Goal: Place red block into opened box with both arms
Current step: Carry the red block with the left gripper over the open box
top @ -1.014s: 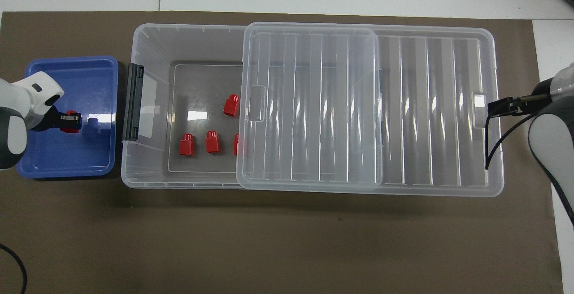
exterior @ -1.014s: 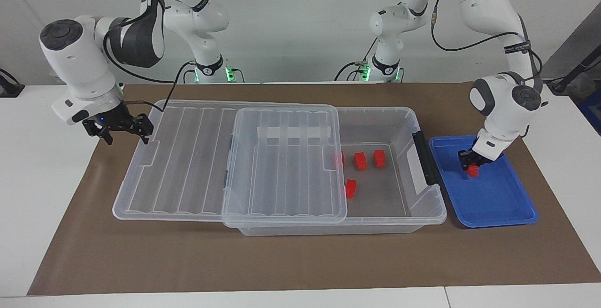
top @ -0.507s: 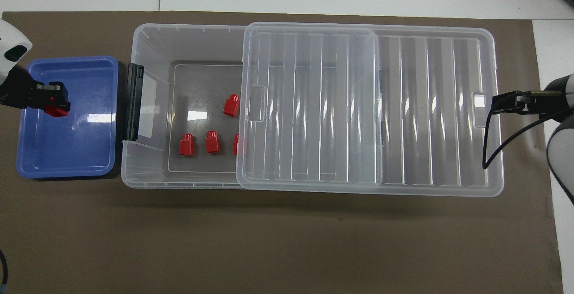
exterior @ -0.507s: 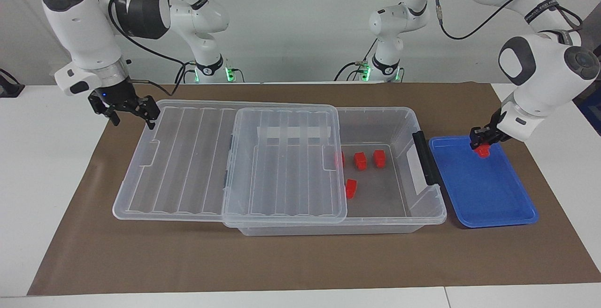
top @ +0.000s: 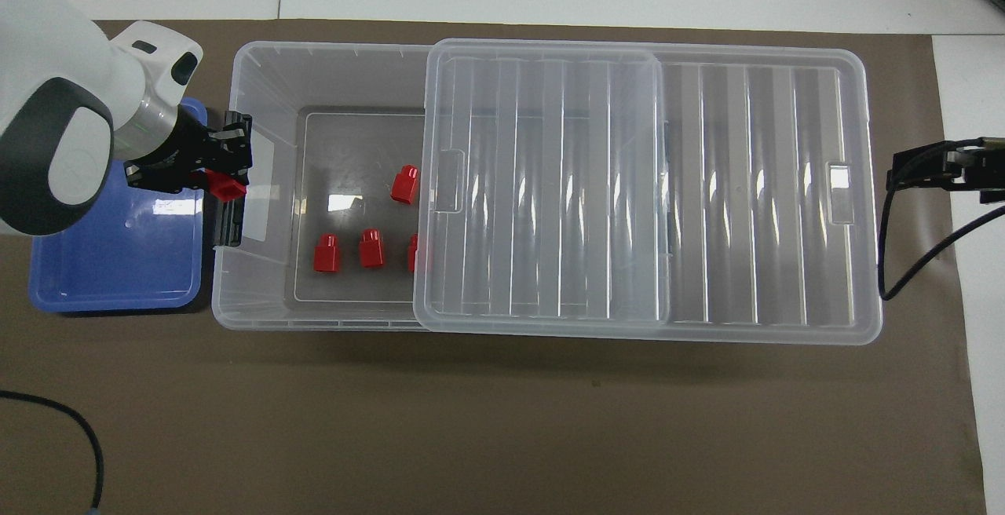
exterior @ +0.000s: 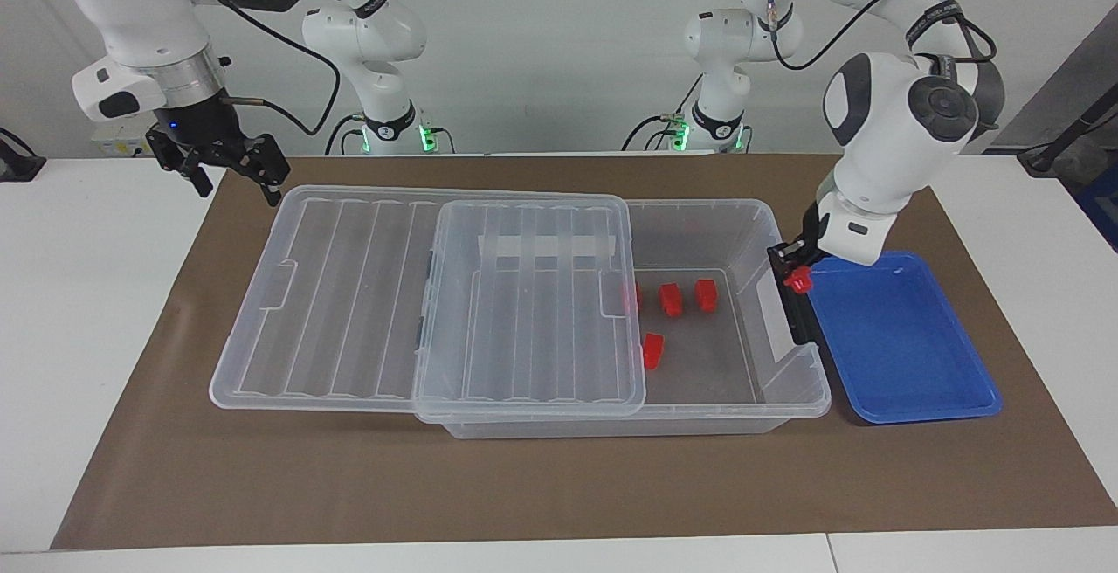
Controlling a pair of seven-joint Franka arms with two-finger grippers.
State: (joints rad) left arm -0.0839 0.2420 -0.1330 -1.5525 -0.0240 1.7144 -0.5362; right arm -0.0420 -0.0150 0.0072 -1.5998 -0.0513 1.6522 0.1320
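A: Since the left end effector (exterior: pixel 797 269) is clamped on the red block (exterior: pixel 797 279), where does that block sit relative to the box (exterior: pixel 790 398)?

B: Up in the air, over the box's black latch (exterior: pixel 789 298) at the left arm's end, right on the line between the blue tray (exterior: pixel 908 355) and the box's open part. The block hangs from the fingertips, just under them, so block and end effector go as one.

A: Which way does the drop spot lie from there?

B: Toward the right arm's end, along the box's long axis. The bare floor of the box starts just past the latch wall; four other red blocks (exterior: pixel 670 299) lie on it, close to the edge of the lid (exterior: pixel 524 302), which is slid off toward the right arm's end and covers the rest.

A: And the block's own long axis?

B: I cannot tell; too little of it shows below the fingers.

A: The right arm?

B: It waits, raised over the desk (exterior: pixel 559 486) by the lid's corner at its own end, right end effector (exterior: pixel 229 167) spread wide and holding nothing. My judgement: the left arm is nearer, so the move is its own.
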